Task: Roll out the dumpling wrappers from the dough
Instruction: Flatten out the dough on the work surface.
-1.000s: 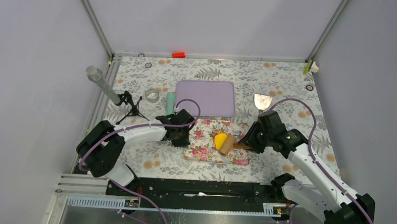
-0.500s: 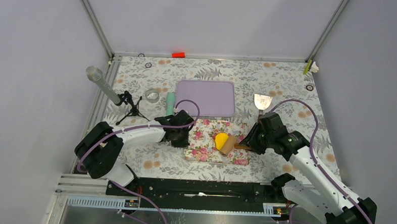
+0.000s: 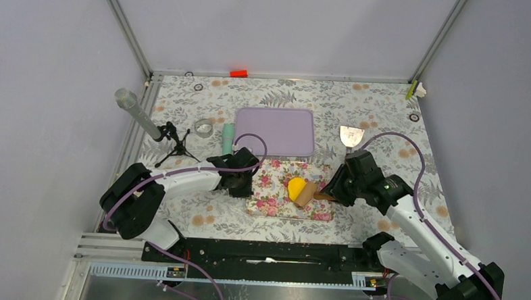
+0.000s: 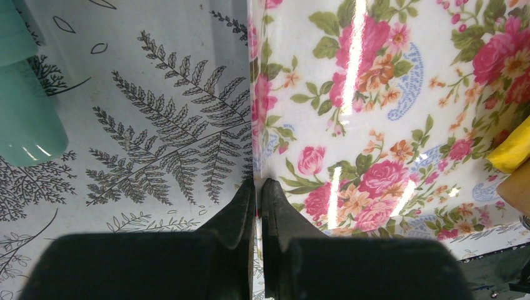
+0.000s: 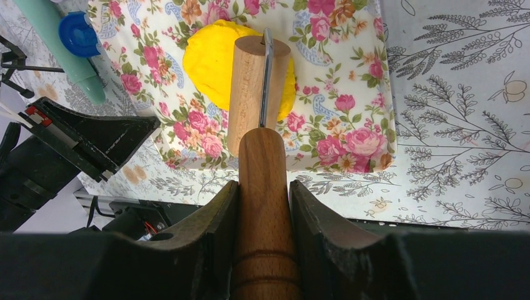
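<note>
One lump of dough [image 5: 209, 53], roller [image 5: 257, 81] parked on top

Right gripper [image 5: 263, 187] is clamped round the roller's dark handle, and the pale wooden barrel lies across the near side of the yellow dough. The dough sits around the middle of the floral mat [image 4: 375, 94], thick and domed. Left gripper [image 4: 257, 182] is closed tight with its tips right at the mat's left edge. It might be nipping that edge between them, honestly can't tell from the wrist view. Teal tube [image 4: 25, 119] lies on the table [image 4: 156, 94] further left, off the mat.
</note>
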Available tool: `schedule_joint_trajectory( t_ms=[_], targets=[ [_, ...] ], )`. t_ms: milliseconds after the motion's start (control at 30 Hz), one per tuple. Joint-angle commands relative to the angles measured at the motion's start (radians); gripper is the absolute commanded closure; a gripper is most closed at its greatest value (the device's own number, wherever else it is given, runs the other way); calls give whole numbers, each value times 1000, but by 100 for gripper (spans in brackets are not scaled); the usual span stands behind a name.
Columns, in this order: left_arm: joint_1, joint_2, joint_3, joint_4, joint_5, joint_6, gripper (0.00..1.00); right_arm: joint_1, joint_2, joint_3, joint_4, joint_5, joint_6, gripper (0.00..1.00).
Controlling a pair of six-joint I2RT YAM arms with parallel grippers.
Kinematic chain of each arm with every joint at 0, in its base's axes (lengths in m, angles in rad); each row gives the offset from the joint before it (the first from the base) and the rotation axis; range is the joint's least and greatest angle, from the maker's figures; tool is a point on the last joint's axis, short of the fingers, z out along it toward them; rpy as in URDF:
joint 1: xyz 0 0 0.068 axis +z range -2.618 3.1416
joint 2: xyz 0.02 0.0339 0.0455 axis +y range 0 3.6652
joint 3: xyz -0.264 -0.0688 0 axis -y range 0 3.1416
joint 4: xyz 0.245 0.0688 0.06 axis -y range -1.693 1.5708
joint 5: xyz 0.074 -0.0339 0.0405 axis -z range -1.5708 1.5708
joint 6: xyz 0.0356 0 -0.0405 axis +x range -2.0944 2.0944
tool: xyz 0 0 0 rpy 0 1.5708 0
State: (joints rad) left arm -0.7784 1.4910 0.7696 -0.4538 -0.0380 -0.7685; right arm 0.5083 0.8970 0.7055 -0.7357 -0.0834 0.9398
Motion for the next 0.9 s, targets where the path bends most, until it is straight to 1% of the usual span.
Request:
schedule_joint_trajectory(
  t_ms=[0, 300, 500, 700, 867],
  targets=[
    [5, -9, 0, -125, -80, 57, 100, 23, 78, -57, -205, 216, -30, 100],
    [4, 0, 13, -126, -76, 67, 100, 25, 112, -127, -122, 203, -1, 100],
    [4, 8, 16, -123, -73, 72, 100, 26, 128, -137, -93, 201, 4, 100],
    [4, 15, 13, -115, -59, 77, 100, 44, 172, -120, -48, 193, 7, 100],
    [3, 37, 4, -94, -34, 80, 100, 58, 182, -71, -38, 191, 11, 100]
  ],
)
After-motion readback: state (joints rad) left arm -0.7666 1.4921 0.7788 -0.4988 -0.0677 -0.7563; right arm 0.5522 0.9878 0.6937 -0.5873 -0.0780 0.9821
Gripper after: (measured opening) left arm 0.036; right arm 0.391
